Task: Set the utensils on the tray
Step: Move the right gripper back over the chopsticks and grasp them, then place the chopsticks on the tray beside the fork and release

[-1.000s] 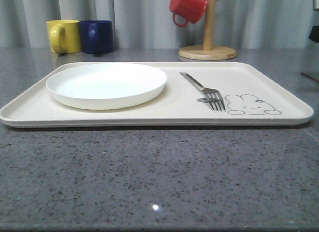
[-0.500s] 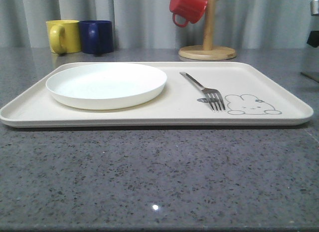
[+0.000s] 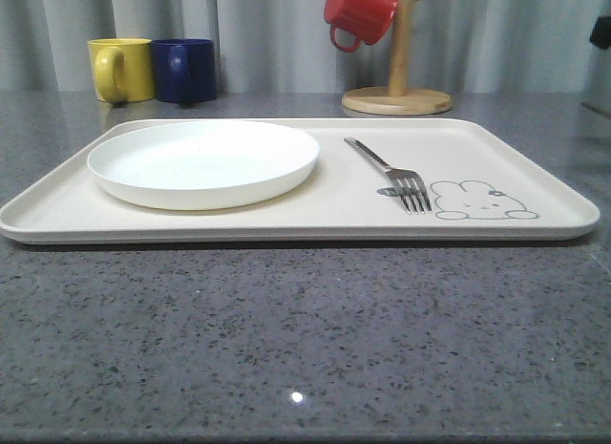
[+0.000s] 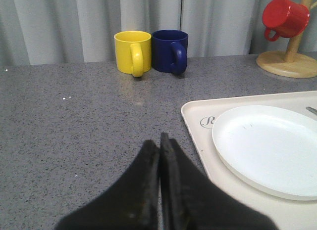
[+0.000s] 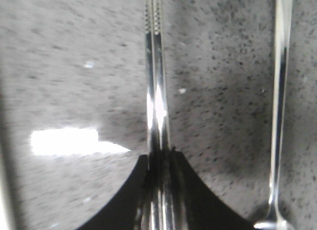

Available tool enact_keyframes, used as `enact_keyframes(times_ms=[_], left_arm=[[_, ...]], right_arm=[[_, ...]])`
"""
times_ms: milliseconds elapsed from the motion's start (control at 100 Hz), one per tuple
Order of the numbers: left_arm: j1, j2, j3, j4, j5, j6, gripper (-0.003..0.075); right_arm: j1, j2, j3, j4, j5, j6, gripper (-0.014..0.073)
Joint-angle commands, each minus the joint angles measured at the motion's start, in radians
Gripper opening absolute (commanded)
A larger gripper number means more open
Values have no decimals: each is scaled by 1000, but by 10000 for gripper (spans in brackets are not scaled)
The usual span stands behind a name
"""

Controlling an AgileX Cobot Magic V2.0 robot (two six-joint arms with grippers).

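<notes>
The cream tray (image 3: 535, 181) with a rabbit drawing lies across the table. On its left part sits the white plate (image 3: 203, 160), and the silver fork (image 3: 391, 172) lies to the plate's right, tines toward the near rim. My right gripper (image 5: 159, 156) is shut on the silver knife (image 5: 154, 91), whose serrated blade sticks out past the fingers over the grey table. The spoon (image 5: 280, 91) lies on the table beside it. My left gripper (image 4: 159, 138) is shut and holds nothing, low over the table just left of the tray (image 4: 198, 116) and the plate (image 4: 267, 146).
A yellow mug (image 3: 122, 69) and a blue mug (image 3: 185, 70) stand behind the tray at the back left. A wooden mug stand (image 3: 398, 98) with a red mug (image 3: 360, 12) hanging on it is at the back right. Curtains close the far side.
At the front view's right edge the dark part of my right arm has risen, and the slim dark thing low beside the tray there has moved up. Plate and fork have not moved.
</notes>
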Motion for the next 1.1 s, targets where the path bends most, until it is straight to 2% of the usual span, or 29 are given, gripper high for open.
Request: enact_keyframes(times_ms=[0,170,350,490,700,1090], left_arm=[[1,3,-28,-4,-85,1,-19],[1,3,-28,-4,-85,1,-19],[1,3,-28,-4,-85,1,-19],[1,3,-28,-4,-85,1,-19],[1,3,-28,-4,-85,1,-19],[1,3,-28,-4,-85,1,-19]], right_arm=[[43,-96,-28,7,-13,45,-15],[181,-125,-28,3,-37,142,-15],[342,-111,-28,-60,-124,290,-15],[422,-89,-28,-104,-165,365,-15],[455,-32,-28,-132,-190,418,-15],[455,50,-28,-118,-212,419,-15]])
